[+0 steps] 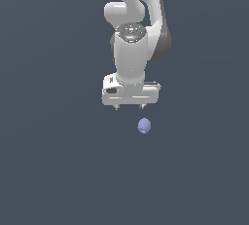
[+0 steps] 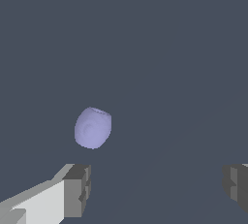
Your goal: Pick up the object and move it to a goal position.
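The blob looks smooth and matt, lavender-blue, like soft plastic. The arm has a glossy white shell. The pincer has white bodywork with dull grey fingertips. The dark surface is flat, matt.

- I found no readable text, label, brand, number or sign anywhere in either view.
- My own white casing carried no legible marking (only a small dark patch, too small to make out).
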`<control>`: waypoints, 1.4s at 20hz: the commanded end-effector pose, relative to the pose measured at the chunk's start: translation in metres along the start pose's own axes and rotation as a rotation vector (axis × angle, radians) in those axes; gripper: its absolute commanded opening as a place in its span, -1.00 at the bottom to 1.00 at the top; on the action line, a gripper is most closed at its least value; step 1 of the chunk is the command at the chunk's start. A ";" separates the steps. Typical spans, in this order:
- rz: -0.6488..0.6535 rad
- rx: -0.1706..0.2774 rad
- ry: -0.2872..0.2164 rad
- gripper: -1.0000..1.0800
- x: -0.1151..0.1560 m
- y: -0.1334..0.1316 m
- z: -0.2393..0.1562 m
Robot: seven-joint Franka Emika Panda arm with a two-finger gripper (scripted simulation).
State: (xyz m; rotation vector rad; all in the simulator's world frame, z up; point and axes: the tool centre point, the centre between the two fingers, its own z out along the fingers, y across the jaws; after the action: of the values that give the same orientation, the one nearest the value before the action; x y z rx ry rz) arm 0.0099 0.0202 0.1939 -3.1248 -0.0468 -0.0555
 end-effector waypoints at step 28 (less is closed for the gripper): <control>0.098 -0.021 -0.024 0.92 0.002 -0.017 0.035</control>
State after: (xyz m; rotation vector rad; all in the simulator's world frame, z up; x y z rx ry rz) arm 0.0126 0.0324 0.1643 -3.1457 0.0730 -0.0191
